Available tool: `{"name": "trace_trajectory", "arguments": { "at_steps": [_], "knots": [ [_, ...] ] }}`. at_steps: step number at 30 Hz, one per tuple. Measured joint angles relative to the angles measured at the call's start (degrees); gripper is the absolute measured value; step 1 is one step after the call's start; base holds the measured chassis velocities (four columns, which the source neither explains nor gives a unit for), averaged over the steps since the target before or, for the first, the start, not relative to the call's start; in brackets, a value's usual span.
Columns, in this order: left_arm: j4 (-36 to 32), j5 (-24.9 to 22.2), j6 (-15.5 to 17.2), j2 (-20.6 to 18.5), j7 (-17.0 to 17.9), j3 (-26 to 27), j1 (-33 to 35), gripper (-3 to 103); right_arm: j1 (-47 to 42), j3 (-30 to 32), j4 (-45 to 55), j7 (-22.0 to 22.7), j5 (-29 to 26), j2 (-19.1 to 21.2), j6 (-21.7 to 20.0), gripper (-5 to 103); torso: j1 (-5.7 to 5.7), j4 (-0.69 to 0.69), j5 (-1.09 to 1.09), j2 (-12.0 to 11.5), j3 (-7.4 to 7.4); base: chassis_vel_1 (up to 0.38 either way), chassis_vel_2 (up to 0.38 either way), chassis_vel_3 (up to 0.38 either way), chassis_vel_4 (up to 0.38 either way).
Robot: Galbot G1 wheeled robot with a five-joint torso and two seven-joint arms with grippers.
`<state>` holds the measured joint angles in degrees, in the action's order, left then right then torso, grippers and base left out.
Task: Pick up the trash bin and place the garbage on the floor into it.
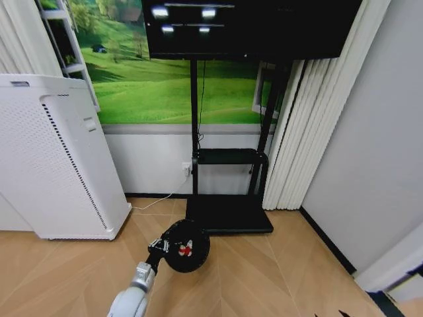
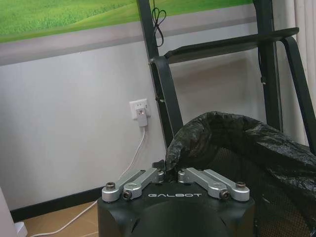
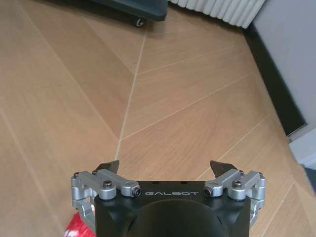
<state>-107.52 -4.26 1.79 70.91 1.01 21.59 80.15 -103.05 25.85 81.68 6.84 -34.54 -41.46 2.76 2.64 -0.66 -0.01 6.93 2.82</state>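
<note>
The trash bin (image 1: 187, 246), small, round and black, is held just off the wooden floor in front of the TV stand. Inside it lies a red-and-white piece of garbage (image 1: 186, 249). My left gripper (image 1: 160, 246) is shut on the bin's rim at its left side. The left wrist view shows the left gripper (image 2: 167, 171) pinched on the black bag liner of the trash bin (image 2: 247, 148). My right gripper (image 3: 165, 167) hangs open above bare floor. A red piece of garbage (image 3: 75, 228) peeks out beside its body, mostly hidden.
A tall white perforated appliance (image 1: 53, 158) stands at the left. The black TV stand (image 1: 228, 214) with its base plate is behind the bin, against the wall. White curtains (image 1: 297, 132) hang to the right. A wall socket (image 2: 140, 107) feeds a white cable along the floor.
</note>
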Motion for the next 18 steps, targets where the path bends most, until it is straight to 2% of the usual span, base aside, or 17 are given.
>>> {"name": "trace_trajectory", "arguments": {
  "at_steps": [8,18],
  "knots": [
    [1.37,-0.07,0.23,0.11,0.04,-0.71,-1.05,7,0.41,-4.01,-1.47,-1.72,1.5,-1.79,2.03,100,0.0,-0.01,0.0,0.0,0.0,0.0,0.0,0.0,0.0],
    [2.06,-0.11,0.36,-0.07,0.08,-0.83,-1.37,7,2.02,-7.28,-2.42,-1.97,1.89,-1.96,2.33,100,0.0,0.0,0.0,0.0,0.0,0.0,0.0,0.0,0.0]
  ]
}}
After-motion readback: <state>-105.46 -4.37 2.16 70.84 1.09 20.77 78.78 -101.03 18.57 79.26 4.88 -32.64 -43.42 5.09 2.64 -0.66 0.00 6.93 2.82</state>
